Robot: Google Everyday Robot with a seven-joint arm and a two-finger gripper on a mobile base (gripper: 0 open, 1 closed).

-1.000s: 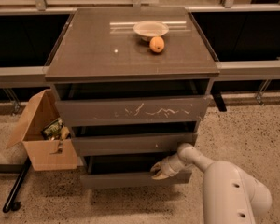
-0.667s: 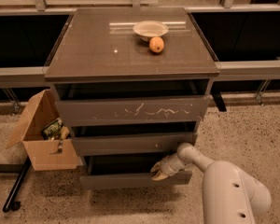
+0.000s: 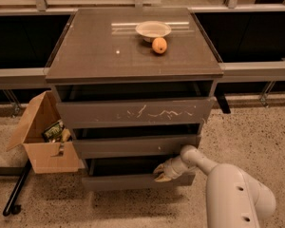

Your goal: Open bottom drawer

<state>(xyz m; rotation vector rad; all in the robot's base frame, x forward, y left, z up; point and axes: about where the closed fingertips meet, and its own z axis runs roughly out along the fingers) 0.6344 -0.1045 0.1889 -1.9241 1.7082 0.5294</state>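
Note:
The cabinet has three dark grey-brown drawers, each pulled out a little. The bottom drawer (image 3: 128, 180) has a plain flat front and is the lowest, with a dark gap above its top edge. My gripper (image 3: 162, 172) is at the right part of that drawer's top edge, reaching in from my white arm (image 3: 232, 194) at the lower right. The fingertips touch or hook the top edge of the front. The scratched top drawer (image 3: 133, 112) and the middle drawer (image 3: 135, 145) sit above it.
A white bowl (image 3: 153, 30) and an orange (image 3: 159, 45) sit on the cabinet top. An open cardboard box (image 3: 43, 139) with items stands on the floor to the cabinet's left, beside a black pole (image 3: 16, 189). Speckled floor lies in front.
The gripper stays at the bottom drawer's top edge; it has opened. The drawer's position looks about the same.

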